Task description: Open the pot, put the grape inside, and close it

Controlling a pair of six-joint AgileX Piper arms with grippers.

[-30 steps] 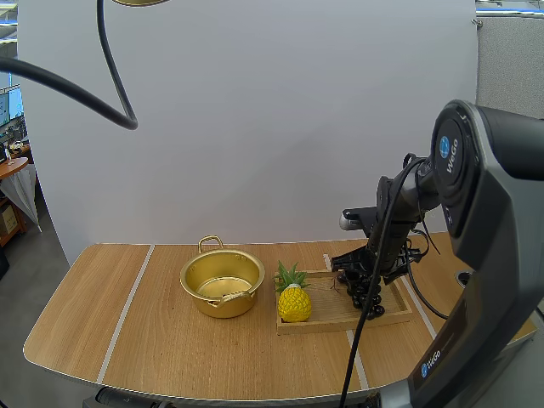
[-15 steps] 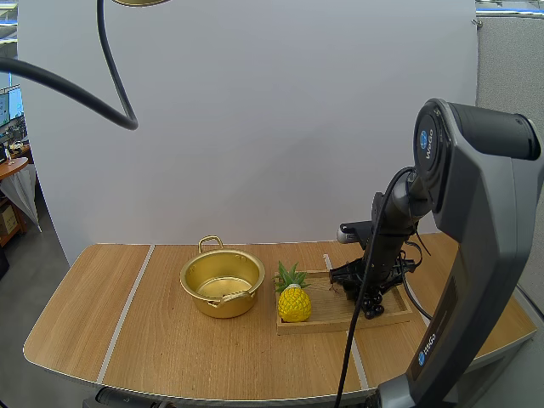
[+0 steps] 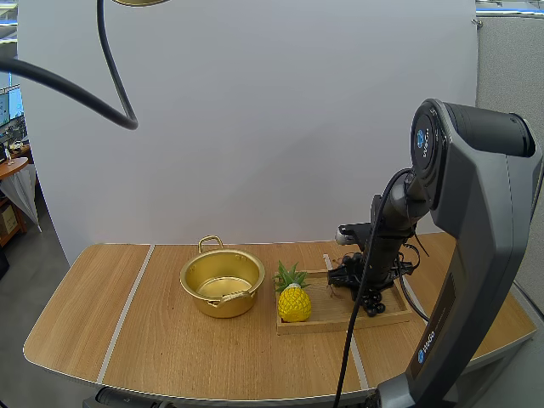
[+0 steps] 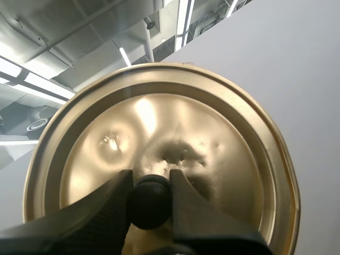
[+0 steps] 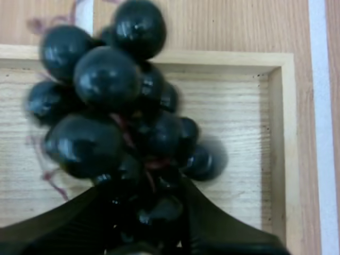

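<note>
Grapes (image 5: 106, 79) are pinched in the right gripper (image 5: 143, 197). Its two black fingers (image 5: 79, 212) are closed narrowly on the near end of the dark bunch, and the rest of the berries spread out ahead of the tips. Right under this gripper is the wooden tray (image 5: 284, 133), with the bunch over the tray's floor and its farthest berries reaching past the rim above the table (image 5: 239, 26). A soft shadow falls on the tray floor just beside the berries. I cannot tell whether the bunch rests on the wood or hangs just clear of it.

From above, the right gripper (image 3: 368, 293) points down into the right half of the tray (image 3: 340, 325), with the grapes (image 3: 372, 308) at its tips. To the gripper's left, on the same tray, a yellow pineapple (image 3: 294, 303) stands upright. Further left again, well apart from the gripper, the gold pot (image 3: 223, 285) sits open on the table (image 3: 170, 357), just beside the tray's left end.

The left gripper (image 4: 150, 178) holds the lid (image 4: 212, 138). Its fingers (image 4: 106, 204) clamp the round black knob (image 4: 150, 204) from both sides, and the gold disc lies just beyond the tips, facing the camera.
</note>
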